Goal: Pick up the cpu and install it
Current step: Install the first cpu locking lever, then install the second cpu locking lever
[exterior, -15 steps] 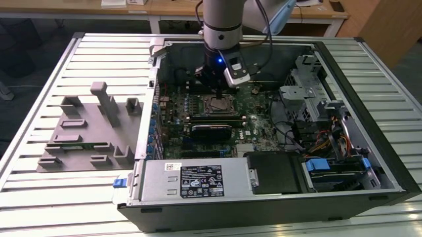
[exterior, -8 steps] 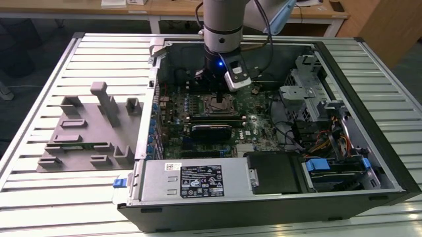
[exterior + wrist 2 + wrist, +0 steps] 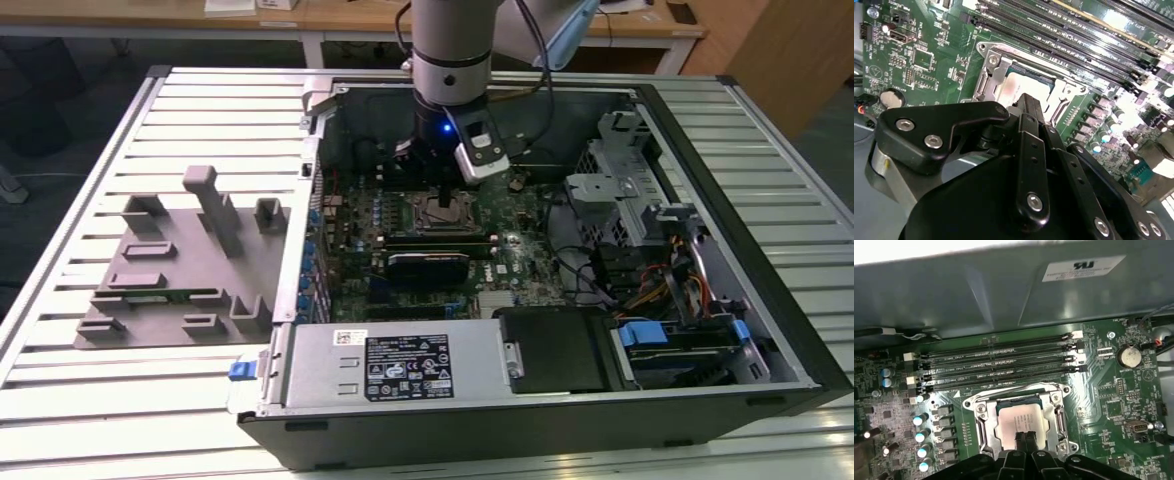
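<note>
The arm reaches down into an open computer case (image 3: 747, 300) that lies on its side on a slatted metal counter (image 3: 80, 380), and its pincer (image 3: 434, 175) hangs low over the middle of the green motherboard (image 3: 514, 265). In the first wrist view the cpu (image 3: 1021, 421), a flat square chip with a silvery top, lies flat inside the metal-framed socket (image 3: 981, 427), whose frame surrounds it on all sides. The pincer (image 3: 1026, 439) comes in directly above the near edge of the chip, its two black fingertips (image 3: 1021, 439) pressed side by side with no visible gap between them and nothing clamped in between; whether the tips actually touch the chip's top cannot be told. In the second wrist view the same chip (image 3: 1021, 87) shows pale inside the socket frame (image 3: 991, 65), with the black linkage of the pincer (image 3: 1029, 107) rising in front and covering part of it. Four long dark memory slots (image 3: 999, 365) run in parallel just beyond the socket, and a round coin battery (image 3: 1128, 356) sits well apart from it on the board. In the exterior view, a grey fixture block (image 3: 180, 270) with upright posts rests on the counter toward the exterior view's left of the case, and a silver power supply (image 3: 387, 365) fills the near corner of the case.
</note>
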`<state>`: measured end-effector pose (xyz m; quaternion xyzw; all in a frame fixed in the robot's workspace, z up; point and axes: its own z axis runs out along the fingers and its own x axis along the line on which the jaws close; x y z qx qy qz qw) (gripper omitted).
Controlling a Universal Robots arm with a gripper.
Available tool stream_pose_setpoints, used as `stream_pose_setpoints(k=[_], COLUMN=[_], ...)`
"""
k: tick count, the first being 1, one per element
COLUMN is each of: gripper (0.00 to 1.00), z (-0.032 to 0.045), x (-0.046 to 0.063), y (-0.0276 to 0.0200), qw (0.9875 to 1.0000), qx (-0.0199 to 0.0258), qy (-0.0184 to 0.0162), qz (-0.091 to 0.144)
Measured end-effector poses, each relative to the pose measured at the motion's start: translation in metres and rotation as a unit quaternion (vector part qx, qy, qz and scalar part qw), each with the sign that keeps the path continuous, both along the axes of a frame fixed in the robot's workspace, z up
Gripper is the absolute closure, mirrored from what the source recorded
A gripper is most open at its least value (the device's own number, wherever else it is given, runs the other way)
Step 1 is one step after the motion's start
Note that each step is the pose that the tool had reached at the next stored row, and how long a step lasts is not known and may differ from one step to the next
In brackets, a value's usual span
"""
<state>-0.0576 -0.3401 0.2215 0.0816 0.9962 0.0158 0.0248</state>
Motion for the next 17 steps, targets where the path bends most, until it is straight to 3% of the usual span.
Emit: stream_pose_setpoints(k=[9, 17], gripper=[0.89, 0.89], z=[0.0196, 0.0220], x=[0.000, 0.000], y=[0.0000, 0.0000], qw=[1.0000, 1.0000], qx=[0.0000, -0.0002], qy=[-0.0001, 0.0000], qz=[0.000, 0.000])
